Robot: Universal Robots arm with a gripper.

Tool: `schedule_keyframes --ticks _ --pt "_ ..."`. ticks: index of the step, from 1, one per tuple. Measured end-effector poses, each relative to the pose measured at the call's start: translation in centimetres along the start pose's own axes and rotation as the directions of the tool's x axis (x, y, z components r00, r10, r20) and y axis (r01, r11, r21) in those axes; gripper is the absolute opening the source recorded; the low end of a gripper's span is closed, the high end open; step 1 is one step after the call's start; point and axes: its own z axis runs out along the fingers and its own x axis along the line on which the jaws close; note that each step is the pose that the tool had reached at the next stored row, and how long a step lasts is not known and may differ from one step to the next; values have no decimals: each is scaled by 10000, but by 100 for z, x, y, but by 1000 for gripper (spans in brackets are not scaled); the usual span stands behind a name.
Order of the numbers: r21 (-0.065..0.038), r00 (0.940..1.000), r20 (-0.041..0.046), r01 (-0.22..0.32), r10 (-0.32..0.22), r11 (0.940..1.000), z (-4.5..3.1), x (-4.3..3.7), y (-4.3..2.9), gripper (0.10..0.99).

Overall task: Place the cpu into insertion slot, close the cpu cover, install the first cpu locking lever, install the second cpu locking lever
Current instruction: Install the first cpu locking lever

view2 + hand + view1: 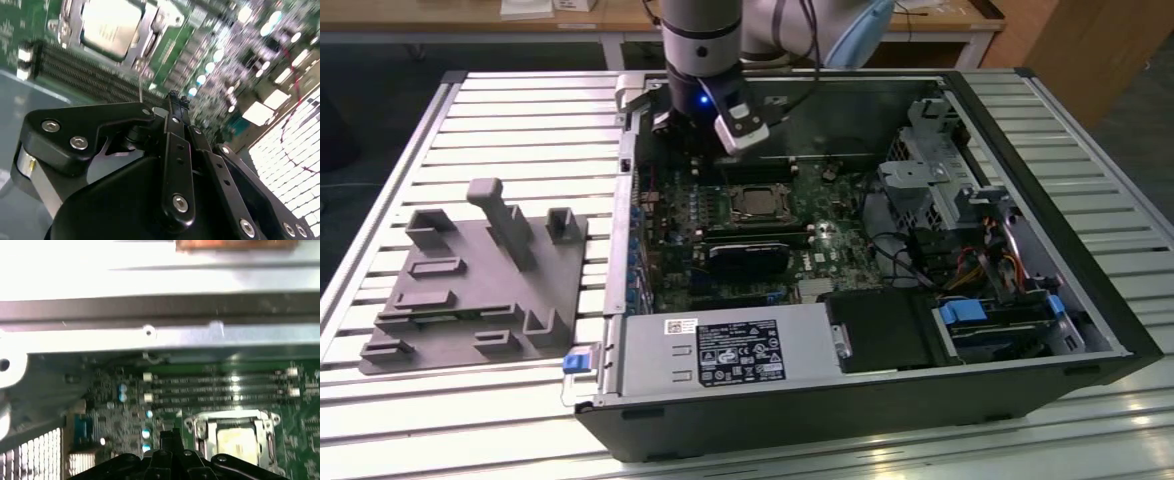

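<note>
The cpu [107, 27] [235, 442] lies flat in the insertion slot [754, 203] on the green motherboard, its pale metal face up. The cpu cover [231, 415] [150, 30], a grey metal frame, lies down around it. A thin metal lever rod [141, 89] sticks out beside the socket's edge. My gripper [173, 96] [170, 434] [700, 158] hangs above the board just beside the socket, toward the case's back wall. Its black fingers are shut together with nothing between them.
The open computer case [1067, 300] lies on a slatted metal table. Memory slots [225, 387] run between the socket and the case wall [160, 305]. A black card [750, 255], power supply [727, 355] and drive bays [947, 190] surround the board. A grey fixture [474, 280] stands on the exterior view's left.
</note>
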Motion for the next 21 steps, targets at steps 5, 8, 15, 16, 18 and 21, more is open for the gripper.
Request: schedule_keyframes --ticks 5,8,15,16,18,21 --pt "-868 10000 -51 -21 17 9962 -1 25 -2 106" --pt "-1077 10000 -61 -27 20 9942 0 27 -2 106" --pt "-1079 10000 -62 -26 19 9942 0 -3 -1 106" --pt "-1079 10000 -62 -25 19 9942 0 -21 0 106" --pt "-1079 10000 -61 -27 20 9942 1 -64 3 106" --pt "-1078 10000 -63 -25 19 9942 3 -139 7 106"
